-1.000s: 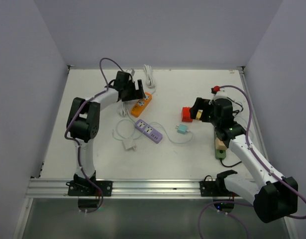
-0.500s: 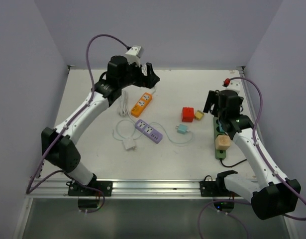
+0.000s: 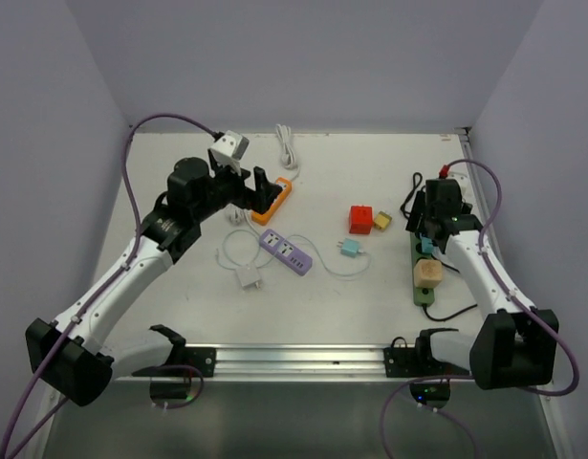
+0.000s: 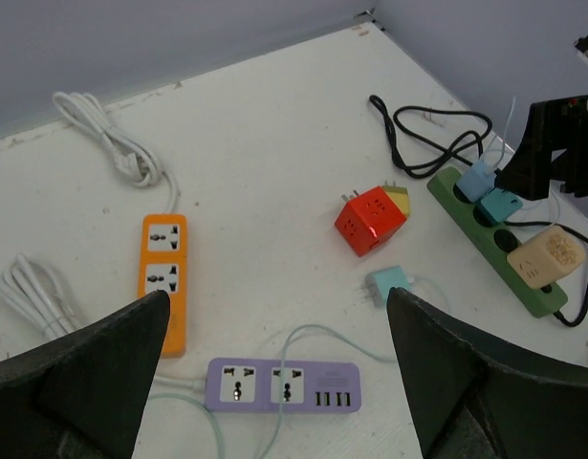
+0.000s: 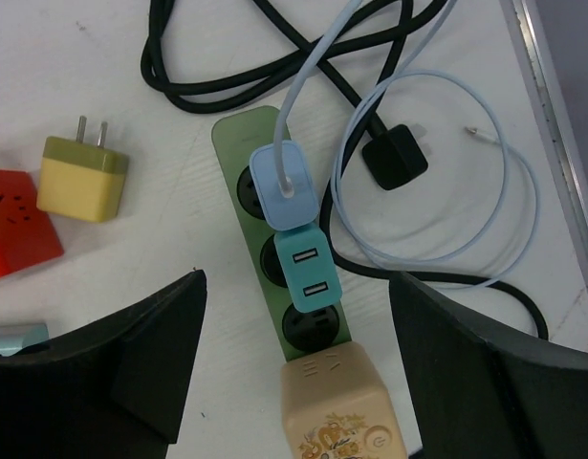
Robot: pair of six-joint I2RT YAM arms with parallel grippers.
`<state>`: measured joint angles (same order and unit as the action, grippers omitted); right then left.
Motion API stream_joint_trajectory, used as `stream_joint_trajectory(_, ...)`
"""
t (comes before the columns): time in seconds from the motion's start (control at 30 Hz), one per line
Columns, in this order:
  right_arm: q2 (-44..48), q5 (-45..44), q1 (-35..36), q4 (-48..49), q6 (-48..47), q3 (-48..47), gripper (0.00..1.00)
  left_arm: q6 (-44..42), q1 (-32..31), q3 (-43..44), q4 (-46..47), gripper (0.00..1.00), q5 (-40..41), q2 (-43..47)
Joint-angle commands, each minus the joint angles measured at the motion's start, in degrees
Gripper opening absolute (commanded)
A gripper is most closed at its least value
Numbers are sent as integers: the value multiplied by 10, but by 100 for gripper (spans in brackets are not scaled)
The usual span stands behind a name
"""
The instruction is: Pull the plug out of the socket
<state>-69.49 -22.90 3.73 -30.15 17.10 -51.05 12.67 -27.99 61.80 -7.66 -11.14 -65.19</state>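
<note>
Right gripper hangs with fingers spread, gripping nothing, over the green power strip at centre frame — the light blue plug sits in its top socket, teal adapter just below; left gripper gapes wide — empty.

We see bright, even, diffuse light from above on the white worktop; shadows beside the cords are faint and soft. All three views are sharp, the walls slightly dimmer.
</note>
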Motion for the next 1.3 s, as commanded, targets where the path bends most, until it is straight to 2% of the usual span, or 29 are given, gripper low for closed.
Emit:
stream_joint_trajectory(0.0,-14,24,0,7,11,9,77,-12,-8,-26,38,100,-1,12)
stream_joint_trajectory(0.13,-34,34,-3,22,11,23,69,-11,-9,-39,48,100,0,42)
stream_joint_trajectory(0.3,-64,23,-9,27,2,29,71,-26,-24,-44,43,100,29,63)
stream_joint_trajectory(0.47,-73,12,-12,35,-7,28,68,-27,-31,-43,43,100,27,69)
stream_joint_trajectory(0.57,-80,35,-15,36,-9,30,53,-30,-32,-43,42,100,27,73)
stream_joint_trajectory(0.83,-93,67,-15,35,-23,22,27,-34,-37,-45,46,100,18,88)
stream_joint_trajectory(1.0,-110,108,-14,50,-34,11,5,-38,-40,-46,45,100,23,95)
stream_joint_trajectory(1.07,-117,159,-12,57,-37,6,0,-40,-41,-47,45,100,25,96)
stream_joint_trajectory(1.27,-135,190,54,64,-30,-43,0,-45,-42,-48,43,100,34,97)
